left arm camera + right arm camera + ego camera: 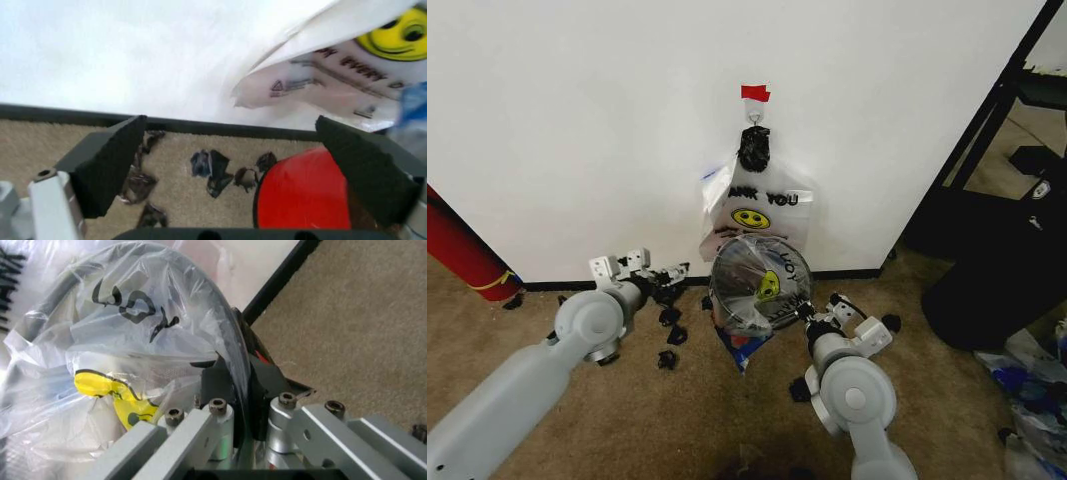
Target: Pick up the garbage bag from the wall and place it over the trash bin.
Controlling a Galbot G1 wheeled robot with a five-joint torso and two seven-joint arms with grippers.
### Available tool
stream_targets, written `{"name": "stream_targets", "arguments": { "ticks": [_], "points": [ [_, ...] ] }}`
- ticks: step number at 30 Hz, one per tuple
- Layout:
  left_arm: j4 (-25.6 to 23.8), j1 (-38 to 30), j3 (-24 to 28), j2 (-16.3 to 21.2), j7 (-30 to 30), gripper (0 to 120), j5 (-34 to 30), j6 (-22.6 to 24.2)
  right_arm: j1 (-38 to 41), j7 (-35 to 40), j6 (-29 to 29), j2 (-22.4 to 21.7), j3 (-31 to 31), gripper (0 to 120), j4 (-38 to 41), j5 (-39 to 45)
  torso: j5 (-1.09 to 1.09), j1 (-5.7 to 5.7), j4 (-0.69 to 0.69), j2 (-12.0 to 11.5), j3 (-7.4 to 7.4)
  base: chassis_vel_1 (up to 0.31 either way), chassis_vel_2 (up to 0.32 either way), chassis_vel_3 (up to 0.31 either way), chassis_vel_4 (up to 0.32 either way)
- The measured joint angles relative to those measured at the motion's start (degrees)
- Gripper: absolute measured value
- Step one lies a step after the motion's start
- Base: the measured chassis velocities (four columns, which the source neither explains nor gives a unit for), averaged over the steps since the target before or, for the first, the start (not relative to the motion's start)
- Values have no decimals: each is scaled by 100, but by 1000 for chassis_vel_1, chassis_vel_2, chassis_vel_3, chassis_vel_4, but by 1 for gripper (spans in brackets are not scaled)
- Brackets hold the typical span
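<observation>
A translucent garbage bag [762, 280] with a yellow smiley lies spread over the round dark trash bin [714, 290], which stands on the carpet against the wall [577, 120]. In the right wrist view the bag's film [133, 340] drapes over the bin's rim [60, 295]. My right gripper [240, 380] is shut on the film at that rim, on the bin's right side [805, 312]. Another "THANK YOU" bag hangs from a hook [754, 117] under red tape [755, 93]. My left gripper [672, 272] stands open and empty left of the bin, beside its red base [300, 195].
A red cylinder [462, 250] leans at the far left. Black scraps [669, 335] litter the carpet by my left arm. A blue-printed plastic piece [742, 350] pokes out under the bin. Black furniture and a dark bag [1007, 270] crowd the right side.
</observation>
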Motion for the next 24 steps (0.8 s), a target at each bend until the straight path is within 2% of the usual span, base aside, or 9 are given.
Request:
{"name": "stream_targets", "arguments": {
  "ticks": [4,6,8,10,14,18,19,22,24],
  "points": [
    [-812,-8,111,234,-316,84,-92,427,3,-15,37,0,-11,0,-55,-83,0,0,3,0,0,0,0,0,0],
    [-903,-29,141,245,-350,83,-128,466,4,-19,40,0,-14,0,-62,-93,0,0,3,0,0,0,0,0,0],
    [-1285,-224,300,305,-559,75,-474,750,4,-37,56,0,-31,0,-97,-134,1,-1,1,0,0,0,0,0,0],
    [-1586,-610,553,358,-1085,63,-1265,1081,26,-33,73,0,-94,0,-157,-187,1,-1,1,0,0,0,0,0,0],
    [-1622,-1012,876,375,-1330,53,-1563,1206,42,17,73,0,-127,0,-178,-193,2,-1,2,0,0,0,0,0,0],
    [-1453,-1959,1876,183,-1566,34,-1842,1261,48,122,72,0,-126,0,-179,-188,1,0,1,0,1,0,0,0,0],
    [-1453,-1959,1876,183,-1566,34,-1842,1261,48,122,72,0,-126,0,-179,-188,1,0,1,0,1,0,0,0,0],
    [-1119,-2699,2689,-158,-1857,23,-2089,1260,44,151,72,0,-121,0,-190,-221,1,0,0,0,1,0,0,0,0],
    [-877,-3060,3032,-383,-2029,13,-2230,1262,39,163,72,0,-114,0,-197,-240,2,0,0,0,1,0,0,0,0]
  ]
}}
